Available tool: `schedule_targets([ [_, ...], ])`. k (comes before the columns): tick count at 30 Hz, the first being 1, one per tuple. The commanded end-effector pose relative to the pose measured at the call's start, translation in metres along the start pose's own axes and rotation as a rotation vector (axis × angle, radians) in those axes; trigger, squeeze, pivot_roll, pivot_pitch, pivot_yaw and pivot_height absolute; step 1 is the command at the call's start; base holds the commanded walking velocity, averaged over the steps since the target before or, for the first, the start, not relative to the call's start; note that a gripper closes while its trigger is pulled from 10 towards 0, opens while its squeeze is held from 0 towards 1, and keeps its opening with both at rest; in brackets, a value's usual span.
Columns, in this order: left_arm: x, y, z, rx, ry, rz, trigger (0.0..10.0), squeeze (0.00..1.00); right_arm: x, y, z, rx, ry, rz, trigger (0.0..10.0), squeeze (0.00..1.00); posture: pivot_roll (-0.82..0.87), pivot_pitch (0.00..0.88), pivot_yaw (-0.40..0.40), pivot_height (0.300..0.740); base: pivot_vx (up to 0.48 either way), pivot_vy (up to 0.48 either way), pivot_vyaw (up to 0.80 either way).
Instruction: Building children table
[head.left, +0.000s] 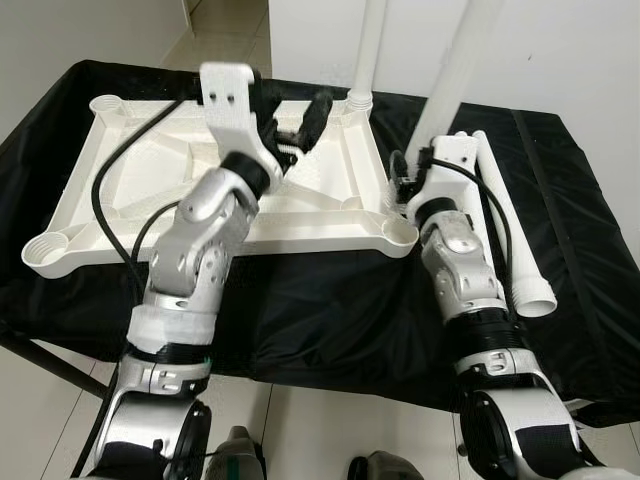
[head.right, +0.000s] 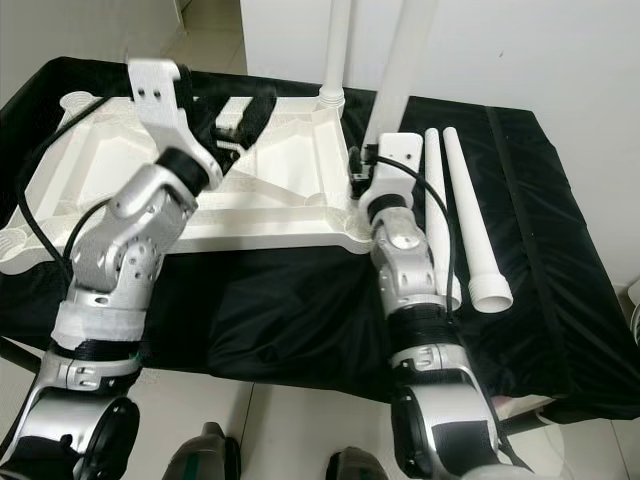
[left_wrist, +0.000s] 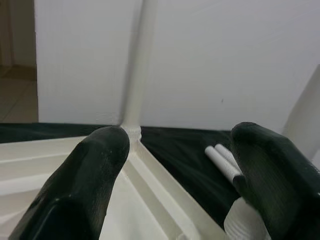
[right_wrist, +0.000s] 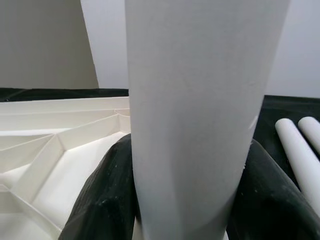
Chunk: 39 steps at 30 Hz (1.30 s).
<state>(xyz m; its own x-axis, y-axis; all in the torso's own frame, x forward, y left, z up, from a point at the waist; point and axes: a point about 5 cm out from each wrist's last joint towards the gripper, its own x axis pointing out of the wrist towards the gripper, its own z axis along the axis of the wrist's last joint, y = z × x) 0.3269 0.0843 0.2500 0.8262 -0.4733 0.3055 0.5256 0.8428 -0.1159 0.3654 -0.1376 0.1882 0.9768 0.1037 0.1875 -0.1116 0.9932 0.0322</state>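
A white plastic table top (head.left: 330, 215) lies upside down on a black-draped stand. One white leg (head.left: 367, 50) stands upright in its far right corner socket. My right gripper (right_wrist: 185, 200) is shut on a second white leg (head.left: 463, 60), held nearly upright above the near right corner socket (head.left: 400, 236); the wrist hides the leg's lower end. My left gripper (head.left: 290, 115) hovers open over the right half of the table top, its black fingers (left_wrist: 95, 175) spread with nothing between them. Two more legs (head.right: 465, 210) lie side by side on the cloth to the right.
The black cloth (head.left: 330, 320) hangs over the stand's front edge, with pale floor tiles below. A white wall (head.left: 560, 50) rises just behind the stand. Open corner sockets show at the near left (head.left: 45, 252) and far left (head.left: 105, 103) of the table top.
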Motion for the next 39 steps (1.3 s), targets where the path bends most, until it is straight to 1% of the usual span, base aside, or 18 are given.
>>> schedule_targets([
  [1,-0.002,-0.006,-0.01,0.017,0.032,-0.106,10.0,0.0,-0.001,-0.002,0.003,0.014,-0.015,0.007,10.0,0.0,0.04,0.0,0.005,0.74,0.0,0.0,0.0],
  [2,-0.003,-0.007,-0.015,0.033,0.049,-0.112,10.0,0.0,-0.001,-0.004,0.003,0.007,-0.014,0.003,10.0,0.0,0.04,0.0,0.007,0.74,0.0,0.0,0.0],
  [3,-0.003,-0.007,-0.015,0.033,0.049,-0.112,10.0,0.0,-0.001,-0.004,0.003,0.007,-0.014,0.003,10.0,0.0,0.04,0.0,0.007,0.74,0.0,0.0,0.0],
  [4,-0.006,-0.01,-0.026,0.065,0.085,-0.125,10.0,0.0,-0.002,-0.006,0.001,-0.007,-0.01,0.002,10.0,0.0,0.04,0.0,0.006,0.74,0.0,0.0,0.0],
  [5,-0.006,-0.01,-0.026,0.065,0.085,-0.125,10.0,0.0,-0.002,-0.006,0.001,-0.007,-0.01,0.002,10.0,0.0,0.04,0.0,0.006,0.74,0.0,0.0,0.0],
  [7,-0.012,-0.016,-0.045,0.109,0.162,-0.162,10.0,0.0,-0.004,-0.008,0.0,-0.019,-0.005,0.01,10.0,0.0,0.04,0.003,0.009,0.74,0.0,0.0,0.0],
  [8,-0.012,-0.016,-0.045,0.109,0.162,-0.162,10.0,0.0,-0.004,-0.008,0.0,-0.019,-0.005,0.01,10.0,0.0,0.04,0.003,0.009,0.74,0.0,0.0,0.0],
  [10,-0.017,-0.021,-0.059,0.127,0.22,-0.201,10.0,0.0,-0.004,-0.009,-0.001,-0.023,-0.002,0.013,10.0,0.0,0.05,0.004,0.009,0.74,0.0,0.0,0.0],
  [11,-0.017,-0.021,-0.059,0.127,0.22,-0.201,10.0,0.0,-0.004,-0.009,-0.001,-0.023,-0.002,0.013,10.0,0.0,0.05,0.004,0.009,0.74,0.0,0.0,0.0],
  [14,-0.022,-0.026,-0.081,0.134,0.341,-0.235,10.0,0.0,-0.005,-0.01,0.0,-0.023,-0.006,0.019,10.0,0.0,0.04,0.008,0.014,0.74,0.0,0.0,0.0],
  [15,-0.022,-0.026,-0.084,0.143,0.362,-0.233,10.0,0.0,-0.005,-0.009,0.0,-0.022,-0.009,0.023,10.0,0.0,0.04,0.008,0.014,0.74,0.0,0.0,0.0],
  [19,-0.022,-0.028,-0.092,0.146,0.414,-0.249,10.0,0.0,-0.007,-0.009,0.001,-0.024,-0.013,0.03,10.0,0.0,0.04,0.015,0.018,0.74,0.0,0.0,0.0],
  [23,-0.022,-0.029,-0.096,0.156,0.429,-0.261,10.0,0.0,-0.007,-0.01,0.001,-0.025,-0.013,0.03,10.0,0.0,0.04,0.017,0.019,0.74,0.0,0.0,0.0],
  [25,-0.019,-0.033,-0.103,0.156,0.464,-0.285,10.0,0.0,-0.008,-0.012,0.001,-0.032,-0.015,0.026,10.0,0.0,0.04,0.017,0.019,0.74,0.0,0.0,0.0],
  [29,-0.017,-0.035,-0.104,0.155,0.474,-0.298,10.0,0.0,-0.008,-0.013,0.002,-0.035,-0.016,0.024,10.0,0.0,0.04,0.017,0.019,0.74,0.0,0.0,0.0],
  [32,-0.013,-0.036,-0.108,0.162,0.497,-0.32,10.0,0.0,-0.007,-0.014,0.004,-0.041,-0.021,0.019,10.0,0.0,0.03,0.026,0.034,0.74,0.0,0.0,0.0],
  [35,-0.008,-0.038,-0.115,0.194,0.533,-0.35,10.0,0.0,-0.007,-0.016,0.007,-0.051,-0.029,0.012,10.0,0.0,0.02,0.032,0.041,0.74,0.0,0.0,0.0],
  [39,-0.007,-0.04,-0.12,0.207,0.556,-0.374,10.0,0.0,-0.008,-0.017,0.008,-0.057,-0.032,0.009,10.0,0.0,0.02,0.037,0.043,0.74,0.0,0.0,0.0],
])
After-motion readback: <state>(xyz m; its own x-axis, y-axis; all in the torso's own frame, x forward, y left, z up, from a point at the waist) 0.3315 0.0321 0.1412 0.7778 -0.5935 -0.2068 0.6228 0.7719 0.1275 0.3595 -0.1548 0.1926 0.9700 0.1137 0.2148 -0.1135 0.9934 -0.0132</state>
